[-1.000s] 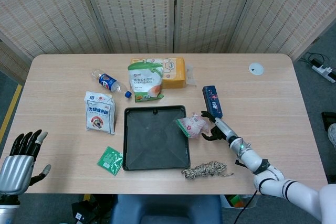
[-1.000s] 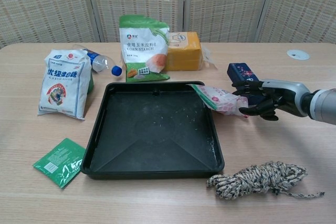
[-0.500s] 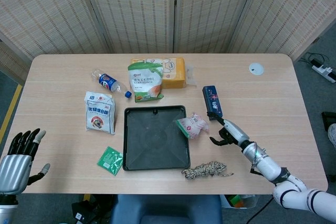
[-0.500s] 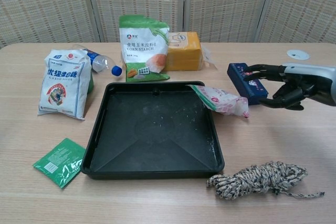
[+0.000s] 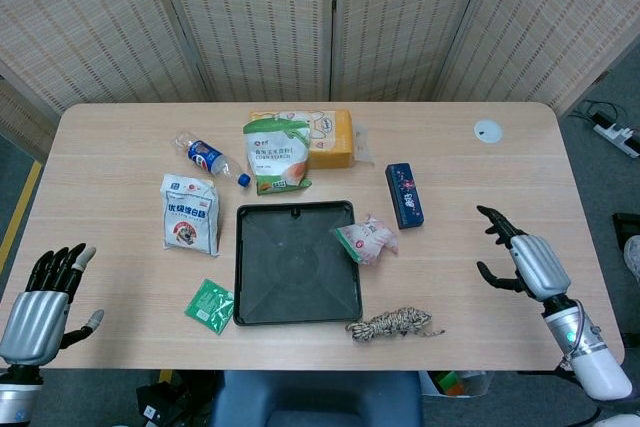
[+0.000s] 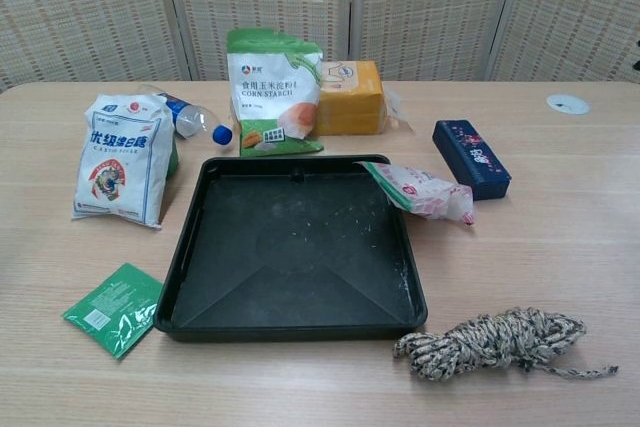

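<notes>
My right hand (image 5: pixel 522 259) hovers over the table's right side with its fingers spread, holding nothing; the chest view does not show it. A pink-and-white snack packet (image 5: pixel 367 239) (image 6: pixel 422 191) lies across the right rim of the black tray (image 5: pixel 262 296) (image 6: pixel 230 292), well left of that hand. A dark blue box (image 5: pixel 404 195) (image 6: pixel 471 157) lies just right of the packet. My left hand (image 5: pixel 42 299) hangs by the table's front left corner, fingers apart and empty.
A corn starch bag (image 5: pixel 276 154), an orange pack (image 5: pixel 335 137), a water bottle (image 5: pixel 211 160) and a white sugar bag (image 5: pixel 190 213) lie behind and left of the tray. A green sachet (image 5: pixel 210 305) and a rope coil (image 5: pixel 392 324) lie at the front. A white disc (image 5: pixel 488 129) sits far right.
My right hand let go of the snack packet and drew back to the right, leaving the chest view. The packet stays on the tray's rim. My left hand barely shifted.
</notes>
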Available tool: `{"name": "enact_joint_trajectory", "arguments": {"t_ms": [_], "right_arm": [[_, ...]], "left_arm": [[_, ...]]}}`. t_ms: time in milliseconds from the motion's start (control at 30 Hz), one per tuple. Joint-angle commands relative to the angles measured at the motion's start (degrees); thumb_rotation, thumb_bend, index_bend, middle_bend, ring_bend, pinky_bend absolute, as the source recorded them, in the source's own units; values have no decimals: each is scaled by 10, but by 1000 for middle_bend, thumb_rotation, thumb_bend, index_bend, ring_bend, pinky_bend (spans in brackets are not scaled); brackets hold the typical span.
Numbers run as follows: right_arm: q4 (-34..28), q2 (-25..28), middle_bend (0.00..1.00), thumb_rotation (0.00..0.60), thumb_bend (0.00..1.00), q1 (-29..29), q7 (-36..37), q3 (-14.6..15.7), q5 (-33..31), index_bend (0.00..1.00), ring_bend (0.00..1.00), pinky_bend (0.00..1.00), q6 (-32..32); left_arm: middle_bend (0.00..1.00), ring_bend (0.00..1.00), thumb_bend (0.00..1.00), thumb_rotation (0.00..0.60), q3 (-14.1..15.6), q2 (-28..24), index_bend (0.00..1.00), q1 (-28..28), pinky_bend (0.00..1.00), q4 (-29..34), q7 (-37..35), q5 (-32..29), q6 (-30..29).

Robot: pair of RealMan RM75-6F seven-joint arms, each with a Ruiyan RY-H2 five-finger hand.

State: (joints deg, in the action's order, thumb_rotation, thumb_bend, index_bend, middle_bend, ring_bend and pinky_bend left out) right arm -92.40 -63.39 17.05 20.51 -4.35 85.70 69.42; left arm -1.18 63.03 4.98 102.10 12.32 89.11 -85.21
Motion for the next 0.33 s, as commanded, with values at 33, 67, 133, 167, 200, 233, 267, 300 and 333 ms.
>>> {"name": "enact_joint_trajectory", "arguments": {"t_ms": [33,67,133,167,200,233,267,300,333], "right_arm": [[0,9,125,600,428,-54,-74,12,-2,0,146,185,78],[3,11,121,600,427,-63,-81,14,-3,0,137,178,89],[7,15,119,600,428,-75,-83,16,-6,0,132,174,103],[11,16,116,600,428,-82,-85,17,-7,0,129,174,114],[14,17,115,600,428,-88,-87,17,-8,0,128,174,122],[17,17,114,600,428,-93,-89,18,-7,0,127,174,130],[21,16,114,600,428,-100,-90,19,-6,0,127,174,140],[24,14,114,600,428,-105,-90,20,-6,0,127,174,147],[25,13,113,600,428,-110,-89,21,-6,0,127,174,151]], "left_arm": [[75,39,322,600,0,3,8,1,0,0,1,1,0],[75,39,322,600,0,4,8,0,0,0,0,1,-1],[75,39,323,600,1,5,8,0,0,0,-1,0,-2],[74,39,322,600,1,6,8,-1,0,0,-2,-1,-2],[75,40,322,600,1,6,8,-1,0,0,-2,-1,-3],[74,39,322,600,1,8,7,-2,0,0,-3,-1,-4],[75,39,322,600,1,9,7,-2,0,-1,-4,0,-6],[74,39,322,600,1,11,8,-3,0,-1,-4,0,-8],[74,40,322,600,1,12,7,-3,0,0,-5,1,-9]]}}
